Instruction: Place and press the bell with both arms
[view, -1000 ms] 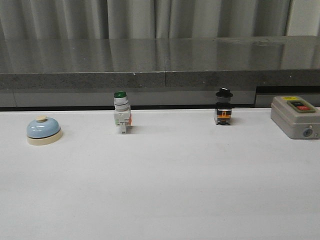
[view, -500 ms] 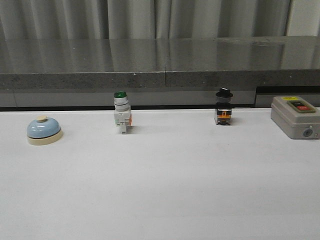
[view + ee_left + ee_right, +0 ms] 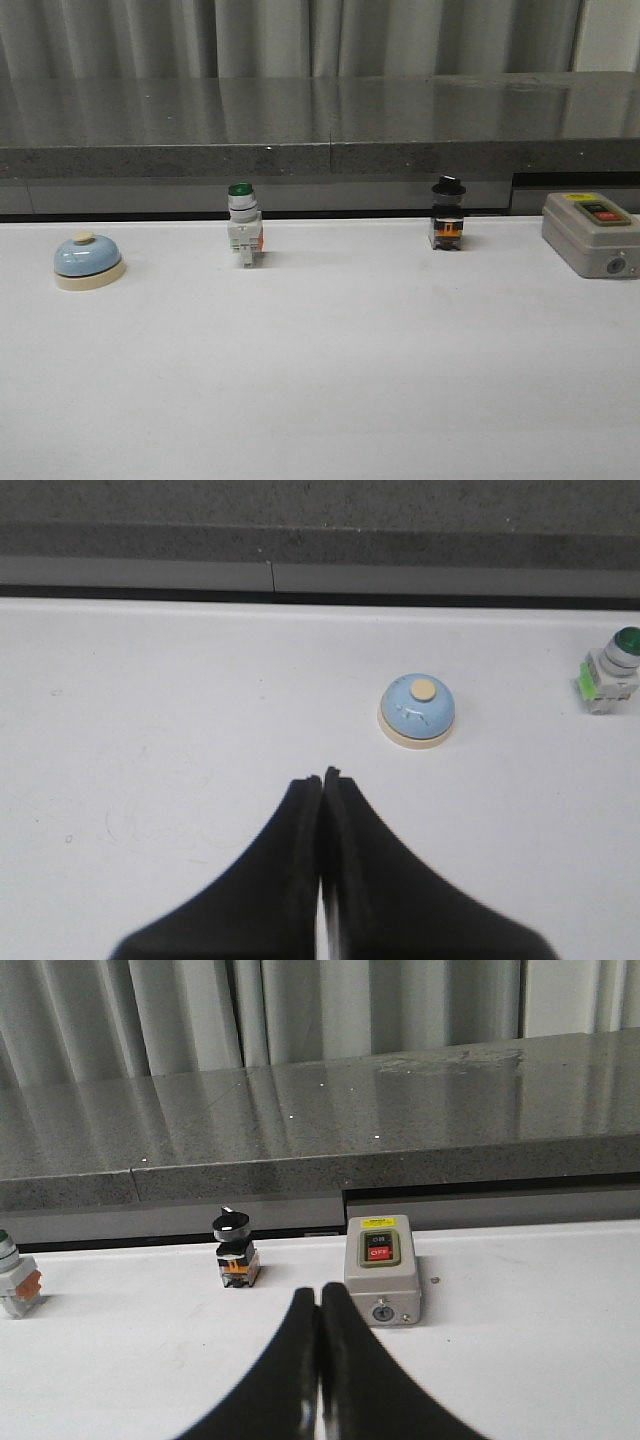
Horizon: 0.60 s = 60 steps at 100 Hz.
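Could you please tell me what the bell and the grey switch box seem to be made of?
The bell: its light blue dome looks like painted or enamelled metal, smooth with a faint sheen; the cream base and button look like matte plastic, though that is uncertain. The grey switch box: probably moulded plastic or painted metal, matte, with rounded edges.

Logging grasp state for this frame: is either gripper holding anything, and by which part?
Nothing is held. The left gripper and right gripper are both shut on nothing, fingers pressed together. The bell sits untouched on the table.
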Each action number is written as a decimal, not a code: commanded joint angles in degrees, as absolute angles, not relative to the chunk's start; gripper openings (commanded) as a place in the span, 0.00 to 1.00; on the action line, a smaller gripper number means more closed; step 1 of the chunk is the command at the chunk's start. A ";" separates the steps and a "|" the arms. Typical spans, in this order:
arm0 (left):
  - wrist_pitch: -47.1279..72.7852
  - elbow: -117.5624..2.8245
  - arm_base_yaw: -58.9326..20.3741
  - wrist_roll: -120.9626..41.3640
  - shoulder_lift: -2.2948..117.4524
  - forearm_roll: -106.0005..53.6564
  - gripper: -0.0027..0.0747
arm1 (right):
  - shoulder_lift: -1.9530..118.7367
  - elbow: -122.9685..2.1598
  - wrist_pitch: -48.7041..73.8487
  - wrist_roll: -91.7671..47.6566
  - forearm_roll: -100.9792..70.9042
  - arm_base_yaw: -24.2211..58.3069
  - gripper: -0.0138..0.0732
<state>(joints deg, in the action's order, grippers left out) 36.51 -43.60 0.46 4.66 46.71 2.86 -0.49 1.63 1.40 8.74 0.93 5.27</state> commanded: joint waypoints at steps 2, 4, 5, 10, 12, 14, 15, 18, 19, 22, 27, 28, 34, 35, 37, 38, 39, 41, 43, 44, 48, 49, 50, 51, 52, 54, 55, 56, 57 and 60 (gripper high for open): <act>34.04 -47.82 0.54 5.22 50.34 2.71 0.01 | -1.69 0.52 -3.59 8.61 0.89 5.01 0.09; 34.04 -48.19 0.54 5.22 51.10 2.71 0.01 | -1.69 0.52 -3.59 8.61 0.89 5.01 0.09; 34.04 -48.31 0.54 5.22 51.57 2.71 0.01 | -1.69 0.52 -3.59 8.61 0.89 5.01 0.09; 33.91 -48.93 0.54 5.22 53.12 2.71 0.01 | -1.69 0.52 -3.59 8.61 0.89 5.01 0.09; 33.91 -49.18 0.54 5.22 53.70 2.71 0.01 | -1.69 0.52 -3.59 8.61 0.89 5.01 0.09; 33.91 -49.31 0.54 5.22 54.22 2.71 0.01 | -1.69 0.52 -3.59 8.61 0.89 5.01 0.09; 33.91 -49.48 0.54 5.22 54.38 2.71 0.01 | -1.69 0.52 -3.59 8.61 0.89 5.01 0.09; 33.91 -49.59 0.54 5.22 55.03 2.71 0.01 | -1.69 0.52 -3.59 8.61 0.89 5.01 0.09; 33.91 -49.73 0.54 5.22 55.30 2.71 0.01 | -1.69 0.52 -3.59 8.61 0.89 5.01 0.09; 33.79 -49.86 0.54 5.22 55.83 2.71 0.01 | -1.69 0.52 -3.59 8.61 0.89 5.01 0.09; 33.53 -49.84 0.54 5.22 56.43 2.71 0.01 | -1.69 0.52 -3.59 8.61 0.89 5.01 0.09; 33.53 -49.84 0.54 5.22 56.68 2.71 0.01 | -1.69 0.52 -3.59 8.61 0.89 5.01 0.09; 33.30 -49.84 0.54 5.22 57.12 2.71 0.01 | -1.69 0.52 -3.59 8.61 0.89 5.01 0.09; 33.30 -49.84 0.54 5.22 57.26 2.59 0.01 | -1.69 0.52 -3.59 8.61 0.89 5.01 0.09; 33.30 -49.84 0.54 5.22 57.26 2.58 0.01 | -1.69 0.52 -3.59 8.61 0.89 5.01 0.09; 33.30 -49.84 0.54 5.22 57.26 2.58 0.01 | -1.69 0.52 -3.59 8.61 0.89 5.01 0.09; 33.30 -49.84 0.54 5.22 57.38 2.58 0.01 | -1.69 0.52 -3.59 8.61 0.89 5.01 0.09; 33.30 -49.84 0.54 5.22 57.37 2.58 0.01 | -1.69 0.52 -3.59 8.61 0.89 5.01 0.09; 33.30 -49.84 0.54 5.22 57.37 2.58 0.01 | -1.69 0.52 -3.59 8.61 0.89 5.01 0.09; 33.30 -49.84 0.54 5.22 57.37 2.58 0.01 | -1.69 0.52 -3.59 8.61 0.89 5.01 0.09; 33.30 -49.84 0.54 5.22 57.37 2.58 0.01 | -1.69 0.52 -3.59 8.61 0.89 5.01 0.09; 33.30 -49.84 0.54 5.22 57.37 2.58 0.01 | -1.69 0.52 -3.59 8.61 0.89 5.01 0.09; 33.30 -49.84 0.54 5.22 57.37 2.58 0.01 | -1.69 0.52 -3.59 8.61 0.89 5.01 0.09; 33.41 -49.84 0.54 5.22 57.37 2.58 0.01 | -1.69 0.52 -3.59 8.61 0.89 5.01 0.09; 33.42 -49.84 0.54 5.22 57.37 2.58 0.02 | -1.69 0.52 -3.59 8.61 0.89 5.01 0.09; 33.42 -49.84 0.54 5.22 57.37 2.58 0.03 | -1.69 0.52 -3.59 8.61 0.89 5.01 0.09; 33.52 -49.84 0.54 5.22 57.37 2.58 0.03 | -1.69 0.52 -3.59 8.61 0.89 5.01 0.09; 33.51 -49.84 0.54 5.22 57.37 2.58 0.04 | -1.69 0.52 -3.59 8.61 0.89 5.01 0.09; 33.51 -49.84 0.54 5.10 57.37 2.58 0.06 | -1.69 0.52 -3.59 8.61 0.89 5.01 0.09; 33.76 -49.84 0.54 5.10 57.37 2.58 0.10 | -1.69 0.52 -3.59 8.61 0.89 5.01 0.09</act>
